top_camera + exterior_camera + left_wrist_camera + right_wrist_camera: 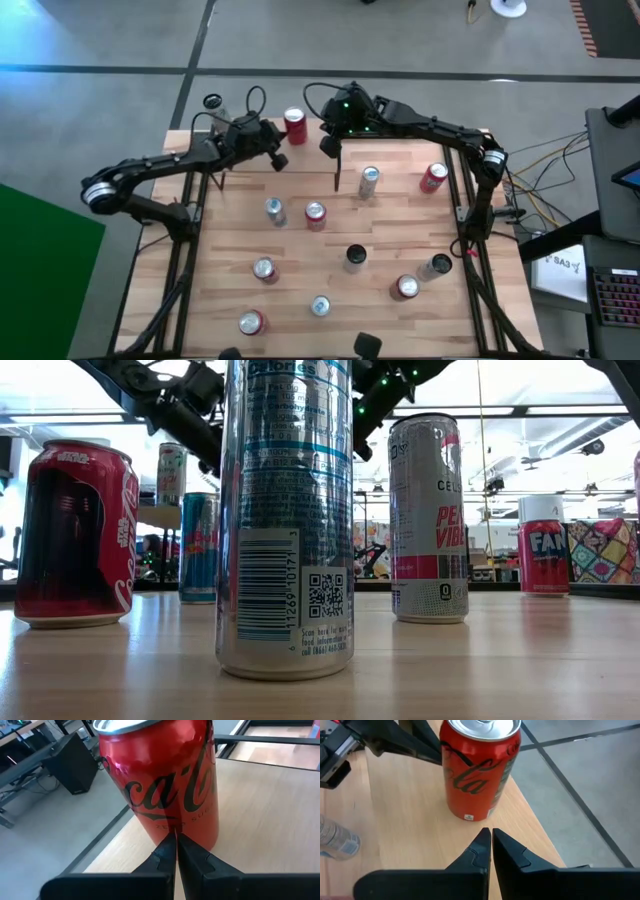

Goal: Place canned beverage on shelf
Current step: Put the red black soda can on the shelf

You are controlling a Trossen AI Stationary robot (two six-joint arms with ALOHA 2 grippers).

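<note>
A red cola can (295,125) stands upright on its base on the shelf's light wood board (265,805), near the board's edge by the floor. My left gripper (175,840) is shut, and its tips are right at the can's (160,780) lower side. It shows in the high view as my left gripper (276,155), left of the can. My right gripper (488,834) is also shut. It points at the can (477,770) from the other side, with a strip of bare board between its tips and the can. In the high view my right gripper (328,143) is right of the can. My left gripper's shut fingertips (167,845) stand against the can's lower side wall (175,822), coming slanting down from the table's left. I cannot tell whether they touch it. The can stands upright on the board.
Several cans stand spread over the table, among them a silver one (369,181), a red one (432,177) and a dark one (355,256). Another can (172,473) stands on the shelf at the far left. A tall can (285,510) fills the low view.
</note>
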